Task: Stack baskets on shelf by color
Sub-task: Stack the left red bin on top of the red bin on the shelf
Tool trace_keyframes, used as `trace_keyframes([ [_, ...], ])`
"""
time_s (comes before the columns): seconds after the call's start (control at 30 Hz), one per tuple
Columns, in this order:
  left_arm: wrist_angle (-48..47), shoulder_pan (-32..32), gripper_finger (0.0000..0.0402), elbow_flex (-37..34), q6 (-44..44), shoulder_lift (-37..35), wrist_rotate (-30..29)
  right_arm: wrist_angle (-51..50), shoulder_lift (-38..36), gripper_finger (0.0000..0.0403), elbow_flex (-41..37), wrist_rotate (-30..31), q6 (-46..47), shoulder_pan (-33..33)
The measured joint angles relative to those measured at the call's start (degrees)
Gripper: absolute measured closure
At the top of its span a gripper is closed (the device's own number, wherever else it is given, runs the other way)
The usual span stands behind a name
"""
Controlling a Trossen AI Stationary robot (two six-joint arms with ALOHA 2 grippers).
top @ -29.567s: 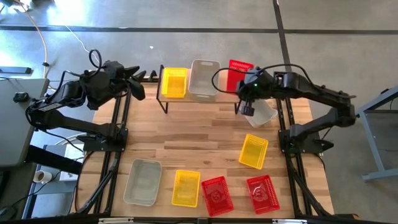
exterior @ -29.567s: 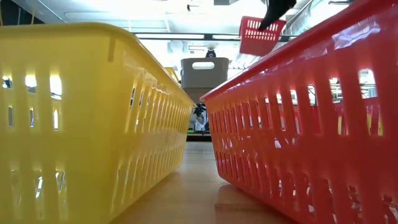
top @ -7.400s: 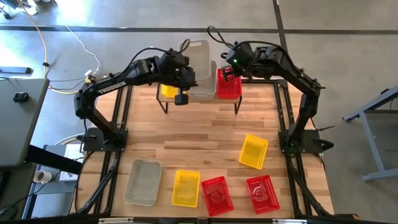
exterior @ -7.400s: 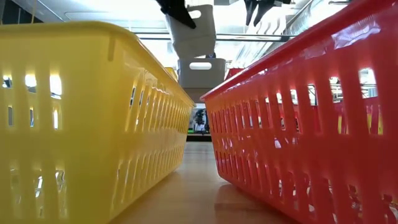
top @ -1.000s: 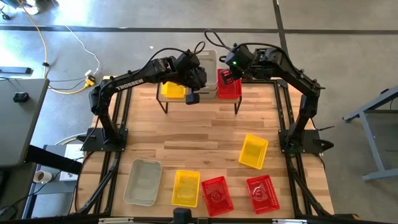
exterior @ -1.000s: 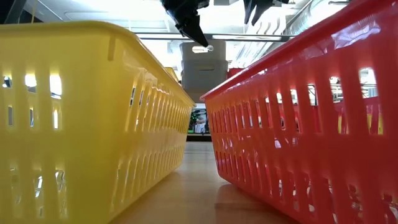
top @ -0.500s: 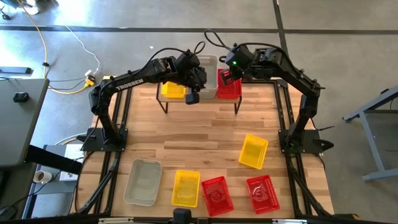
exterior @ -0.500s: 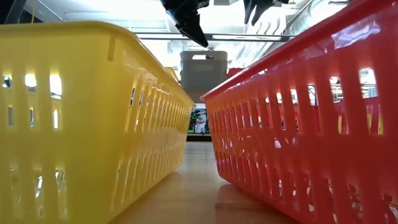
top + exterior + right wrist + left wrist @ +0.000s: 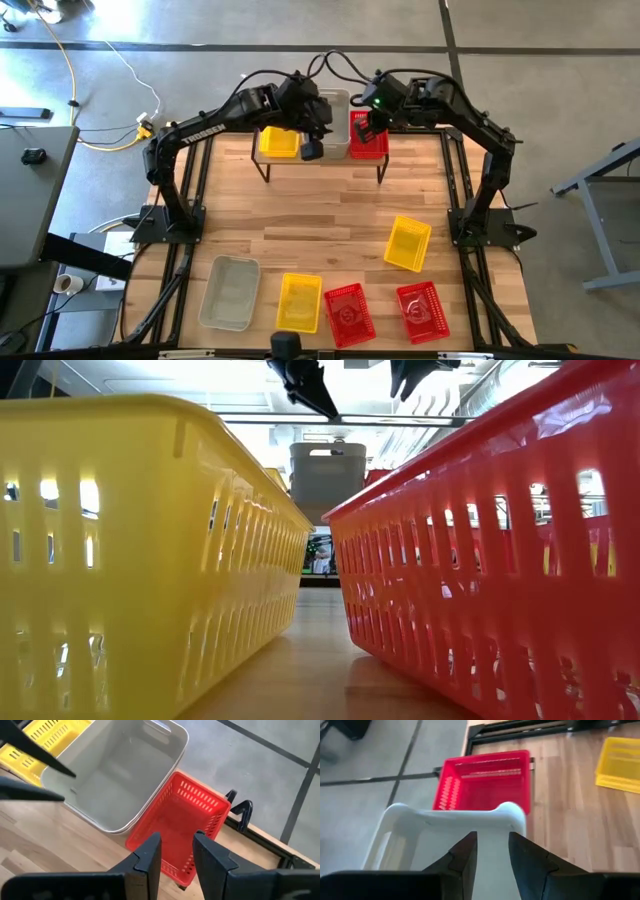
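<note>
Hovering parted, left claw [image 9: 312,132] over smooth grey-white basket [image 9: 334,138], right claw [image 9: 176,851] parted above red mesh basket [image 9: 175,830].

The right gripper [image 9: 176,851] hangs above a red basket [image 9: 177,826], its two dark fingers [image 9: 147,855] slightly parted with a narrow gap between them. Touching the red basket stands a grey-white basket [image 9: 112,776], and beyond that a yellow basket [image 9: 31,741]. The left gripper's dark fingers [image 9: 35,752] reach over the grey-white basket's rim, spread apart. Bare wood and grey floor surround them.
</note>
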Motion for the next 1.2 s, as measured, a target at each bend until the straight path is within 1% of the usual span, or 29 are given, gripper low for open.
trace_keyframes([
  [0.07, -1.06, 0.02, 0.0298, 0.66, -0.32, 0.00, -1.55, 0.01, 0.00, 0.0307, 0.01, -0.22, -0.74, 0.01],
  [0.23, -5.84, 0.04, 0.0298, 2.05, -0.05, -0.02, -5.40, 0.00, 0.00, 0.0307, 0.00, -4.75, -2.27, 0.35],
  [0.37, -9.41, 0.09, 0.0298, 2.18, -0.78, -0.53, -5.72, 0.00, 0.00, 0.0307, 0.01, -6.46, -3.59, 1.86],
  [0.57, -16.18, -0.59, 0.0298, 2.23, -3.61, -3.24, -5.77, 0.02, 0.00, 0.0307, 0.02, -12.11, -3.50, 5.51],
  [0.7, -20.14, -1.56, 0.0298, 2.23, -4.93, -5.92, -5.21, 0.00, 0.00, 0.0307, 0.02, -16.18, -1.78, 9.15],
  [0.83, -23.41, -2.54, 0.0298, 1.74, -6.87, -9.22, -2.67, 0.22, 0.00, 0.0307, 0.02, -16.66, -1.10, 14.04],
  [0.97, -23.12, -3.91, 0.0298, -2.94, -9.91, -14.65, -0.02, 2.81, 0.01, 0.0306, 0.02, -15.38, 2.52, 19.12],
  [1.1, -22.43, -6.53, 0.0298, -10.76, -12.98, -21.42, 0.24, 5.46, 0.85, 0.0298, 0.07, -14.89, 4.87, 24.32],
  [1.2, -19.26, -8.97, 0.0298, -16.83, -15.55, -26.24, 0.20, 7.23, 2.31, 0.0285, 0.07, -14.87, 6.73, 28.06],
])
